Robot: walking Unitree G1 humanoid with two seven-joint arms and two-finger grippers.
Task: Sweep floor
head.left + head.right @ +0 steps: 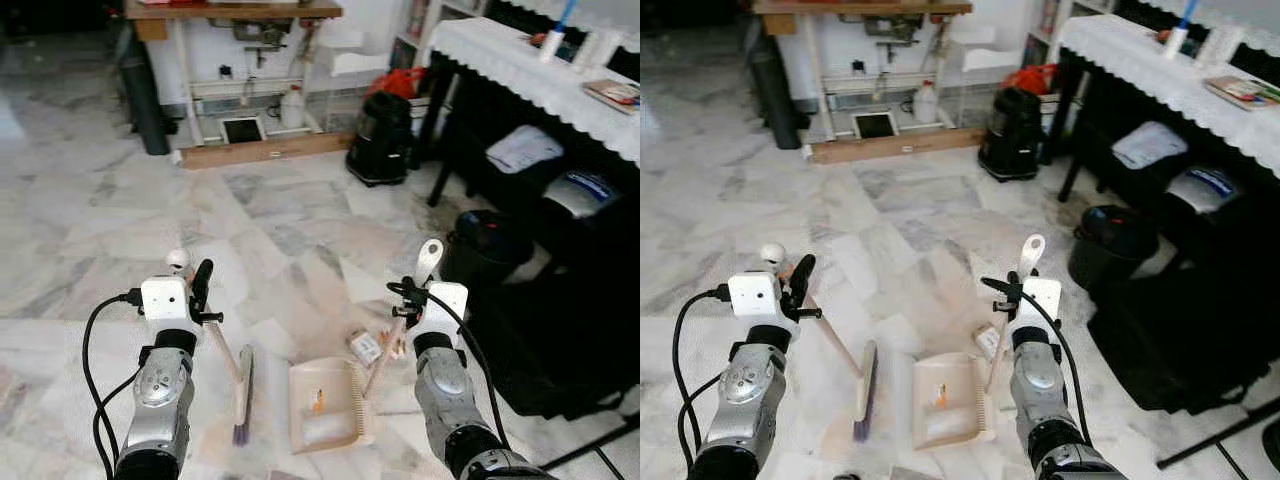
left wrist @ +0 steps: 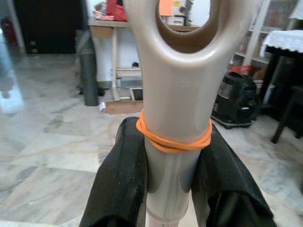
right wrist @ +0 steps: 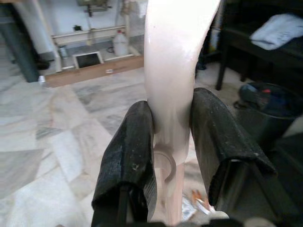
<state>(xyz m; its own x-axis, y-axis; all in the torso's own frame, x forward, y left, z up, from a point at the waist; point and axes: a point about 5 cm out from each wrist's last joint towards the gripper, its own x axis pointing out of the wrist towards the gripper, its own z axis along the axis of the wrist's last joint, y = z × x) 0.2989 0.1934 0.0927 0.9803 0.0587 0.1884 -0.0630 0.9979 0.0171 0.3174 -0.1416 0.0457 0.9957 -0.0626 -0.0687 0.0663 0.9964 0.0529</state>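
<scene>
left hand (image 2: 173, 189) clamps broom (image 1: 241, 385) (orange-banded handle) | right hand (image 3: 173, 156) clamps dustpan (image 1: 325, 405)

Two silver robot arms reach forward, one black two-fingered left gripper (image 2: 173, 184) and one black two-fingered right gripper (image 3: 173, 156). One beige long-handled brush (image 1: 241, 385) is held in the left gripper. One beige plastic dustpan (image 1: 322, 405) sits beside it. One black round bin (image 1: 487, 245) stands by one white lace-covered table (image 1: 520, 60). One black vacuum canister (image 1: 380, 137) rests further back.
</scene>
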